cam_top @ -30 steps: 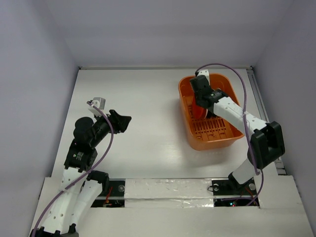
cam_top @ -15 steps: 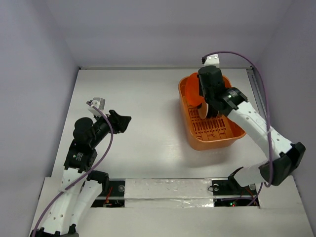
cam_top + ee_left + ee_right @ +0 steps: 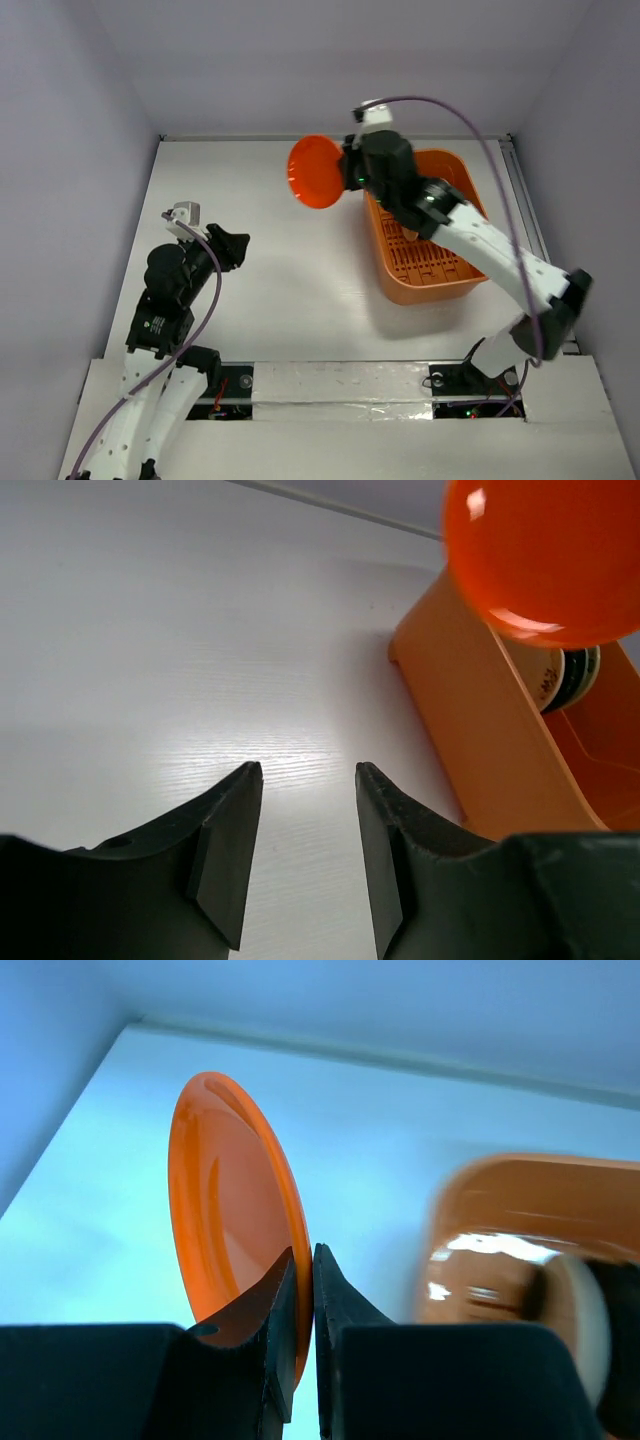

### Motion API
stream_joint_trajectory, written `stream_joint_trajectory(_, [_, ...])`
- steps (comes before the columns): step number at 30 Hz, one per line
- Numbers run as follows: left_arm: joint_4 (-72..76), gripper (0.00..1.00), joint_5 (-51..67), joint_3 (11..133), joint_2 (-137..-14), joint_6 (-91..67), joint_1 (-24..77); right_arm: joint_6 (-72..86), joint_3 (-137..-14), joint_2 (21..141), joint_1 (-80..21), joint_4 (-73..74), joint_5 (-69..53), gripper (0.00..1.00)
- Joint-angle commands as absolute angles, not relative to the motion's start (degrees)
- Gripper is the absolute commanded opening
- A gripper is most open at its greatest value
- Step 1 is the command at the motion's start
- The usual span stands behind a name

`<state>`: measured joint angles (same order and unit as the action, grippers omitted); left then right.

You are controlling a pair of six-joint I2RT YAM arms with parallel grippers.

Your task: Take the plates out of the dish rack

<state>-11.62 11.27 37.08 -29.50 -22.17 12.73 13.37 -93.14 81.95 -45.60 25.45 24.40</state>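
Note:
My right gripper (image 3: 350, 172) is shut on the rim of the red-orange plate (image 3: 316, 171) and holds it in the air left of the orange dish rack (image 3: 425, 285). The wrist view shows the plate (image 3: 225, 1215) edge-on, pinched between the fingers (image 3: 305, 1256). In the left wrist view the plate (image 3: 545, 550) hangs above the rack wall (image 3: 480, 730), and a cream plate (image 3: 545, 677) and a dark plate (image 3: 582, 672) stand inside. A tan plate is partly visible. My left gripper (image 3: 237, 247) is open and empty over the table at the left, also seen from its wrist (image 3: 308, 776).
The rack stands at the table's right side, near the right rail (image 3: 525, 200). White walls enclose the table on three sides. A purple cable (image 3: 470, 125) loops above the right arm.
My right gripper lifted the red-orange plate out of the rack and swung it up and to the left. The left gripper shifted slightly left and nearer.

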Motion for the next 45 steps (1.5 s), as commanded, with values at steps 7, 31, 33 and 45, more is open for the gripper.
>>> stream_joint_trajectory(7, [-11.95, 0.38, 5.97, 38.5, -28.48, -23.2, 12.39, 23.46, -104.57, 108.96, -49.57, 14.07, 11.17, 0.0])
stream_joint_trajectory(31, [-11.07, 0.4, 7.38, 37.97, -28.39, -23.03, 13.45, 29.45, -96.07, 122.96, -50.63, 11.25, 12.04, 0.37])
stream_joint_trajectory(33, [-11.08, 0.4, 7.47, 37.97, -28.48, -23.11, 13.45, 28.92, -96.07, 122.0, -50.63, 12.3, 12.13, 0.37])
stream_joint_trajectory(45, [-11.07, 0.4, 7.65, 37.88, -28.74, -23.03, 13.45, 20.06, -90.1, 97.32, -51.86, 17.12, 27.4, 0.0])
